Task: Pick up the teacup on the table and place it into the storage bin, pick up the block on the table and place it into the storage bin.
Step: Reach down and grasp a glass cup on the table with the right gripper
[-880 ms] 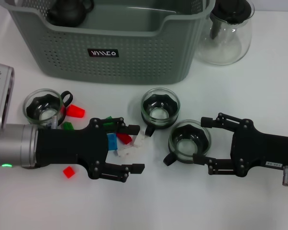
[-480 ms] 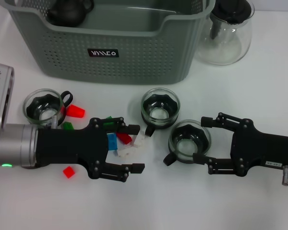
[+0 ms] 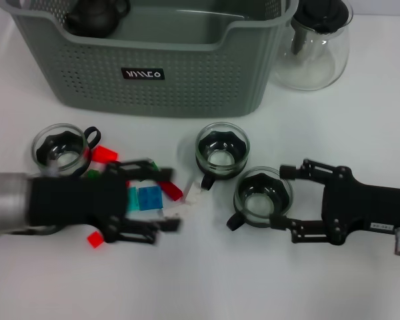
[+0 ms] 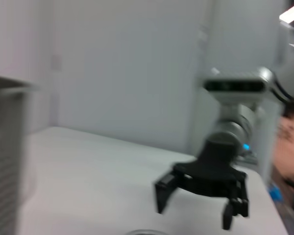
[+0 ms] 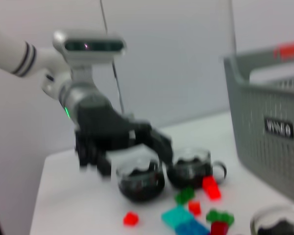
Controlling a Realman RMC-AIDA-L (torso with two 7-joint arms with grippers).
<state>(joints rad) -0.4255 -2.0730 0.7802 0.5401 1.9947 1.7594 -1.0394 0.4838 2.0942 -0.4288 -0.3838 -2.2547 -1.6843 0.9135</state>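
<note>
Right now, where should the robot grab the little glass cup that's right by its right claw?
Probably across its round glass wall. The teacup stands upright, with its small black handle sticking out toward the robot. The open right gripper hovers a little above its rim, so coming down, sliding in sideways and closing on the wall looks simplest.
</note>
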